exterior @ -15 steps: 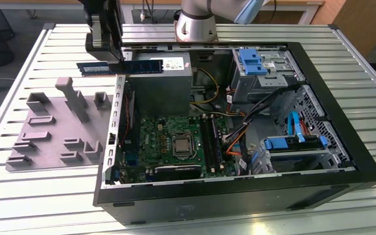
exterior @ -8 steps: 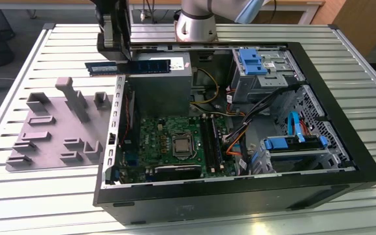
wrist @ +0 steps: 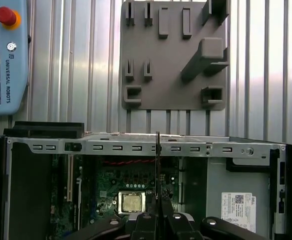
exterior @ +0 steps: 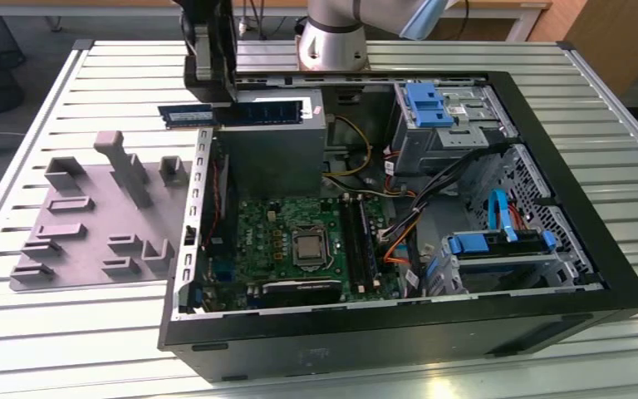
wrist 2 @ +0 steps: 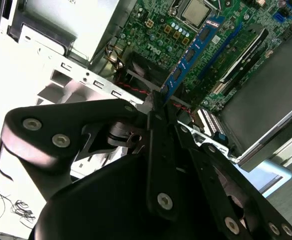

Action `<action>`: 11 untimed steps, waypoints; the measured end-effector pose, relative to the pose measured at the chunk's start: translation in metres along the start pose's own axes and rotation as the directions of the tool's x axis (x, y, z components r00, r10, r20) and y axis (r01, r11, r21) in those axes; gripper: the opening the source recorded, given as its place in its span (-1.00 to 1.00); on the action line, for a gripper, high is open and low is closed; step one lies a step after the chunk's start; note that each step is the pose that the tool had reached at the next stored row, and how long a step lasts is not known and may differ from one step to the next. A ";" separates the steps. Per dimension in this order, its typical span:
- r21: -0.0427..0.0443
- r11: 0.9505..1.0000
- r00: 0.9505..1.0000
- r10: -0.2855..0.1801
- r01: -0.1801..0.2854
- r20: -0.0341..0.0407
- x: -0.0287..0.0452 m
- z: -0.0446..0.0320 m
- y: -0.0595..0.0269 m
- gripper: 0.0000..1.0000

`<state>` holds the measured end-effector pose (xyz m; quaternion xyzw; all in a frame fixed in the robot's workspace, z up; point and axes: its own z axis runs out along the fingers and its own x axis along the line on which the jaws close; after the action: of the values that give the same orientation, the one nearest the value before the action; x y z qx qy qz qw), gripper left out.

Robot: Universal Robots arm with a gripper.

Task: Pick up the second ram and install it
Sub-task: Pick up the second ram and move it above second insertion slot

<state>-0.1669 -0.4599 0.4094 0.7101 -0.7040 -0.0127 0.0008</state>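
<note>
While hanging over case [exterior: 408, 341] rim, gripper [wrist 2: 158, 100] clamped on second ram [wrist 2: 190, 55]; opening seemingly just board-thick.

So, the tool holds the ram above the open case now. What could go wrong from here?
1. The tool grips the second ram near its middle, but the stick may tilt or slip when pressed.
2. The ram hangs close to the case's metal rim and could strike it on the way in.
3. Loose cables lie beside the black slots and might snag.
</note>
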 end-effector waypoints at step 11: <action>0.000 1.000 1.000 0.000 0.000 0.000 0.0001 -0.0001 -0.0074 -0.73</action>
<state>-0.1595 -0.4599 0.4093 0.7101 -0.7040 -0.0127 0.0008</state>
